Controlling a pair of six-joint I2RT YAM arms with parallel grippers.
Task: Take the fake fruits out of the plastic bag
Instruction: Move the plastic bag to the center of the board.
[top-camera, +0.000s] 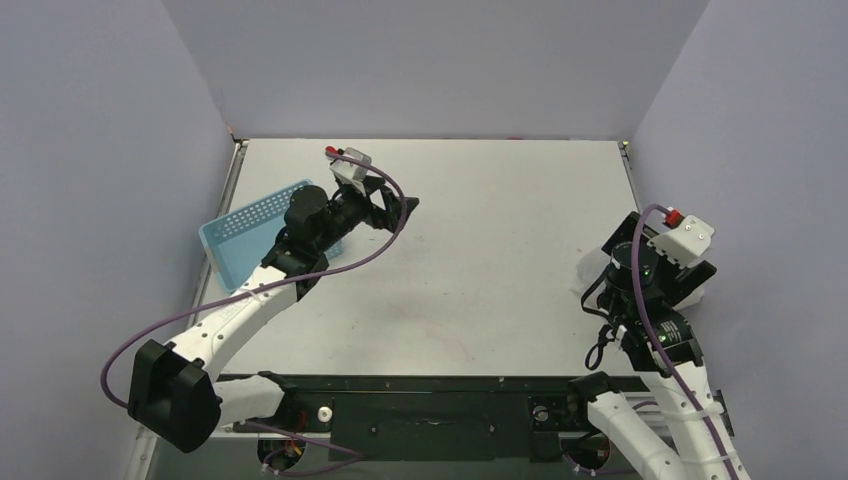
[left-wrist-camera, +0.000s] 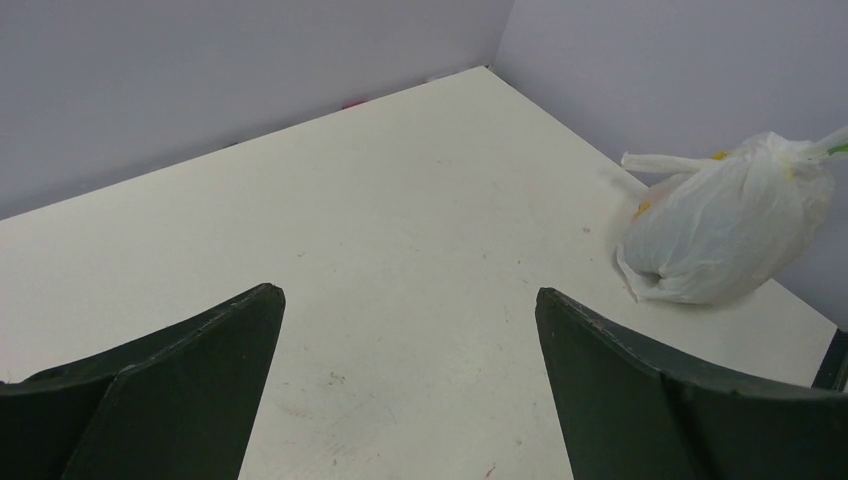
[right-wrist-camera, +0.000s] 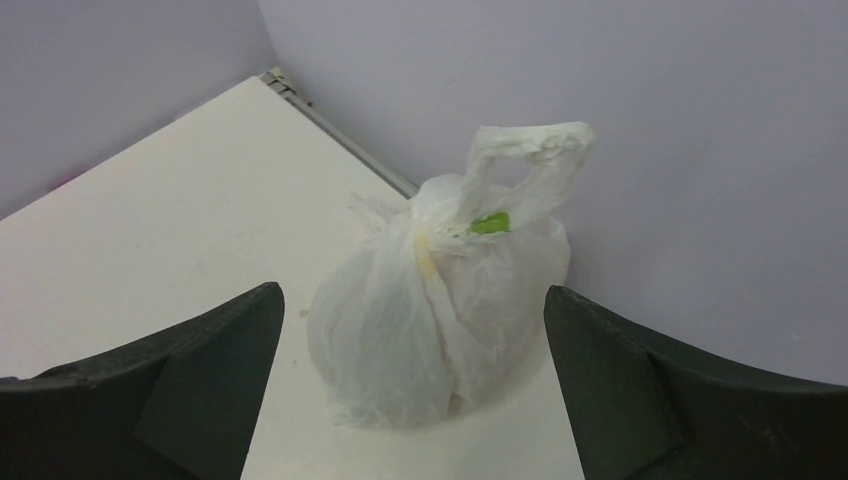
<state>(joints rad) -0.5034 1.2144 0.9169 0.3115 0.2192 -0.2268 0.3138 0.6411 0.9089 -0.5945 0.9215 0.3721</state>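
The plastic bag (right-wrist-camera: 440, 300) stands knotted at the top near the table's right edge by the wall, its handle loop (right-wrist-camera: 530, 150) sticking up. The fake fruits are hidden inside it; only a faint orange-yellow tint (left-wrist-camera: 645, 207) and a bit of bright green show through. My right gripper (right-wrist-camera: 410, 288) hovers open just short of the bag, a finger on either side of it and not touching. My left gripper (left-wrist-camera: 410, 292) is open over bare table in the middle, with the bag (left-wrist-camera: 720, 225) far off to its right. From above, the left gripper (top-camera: 400, 208) points right.
A blue perforated basket (top-camera: 245, 232) lies tilted at the table's left side, partly under my left arm. Grey walls close in the back and both sides. The right wall (right-wrist-camera: 650, 150) stands directly behind the bag.
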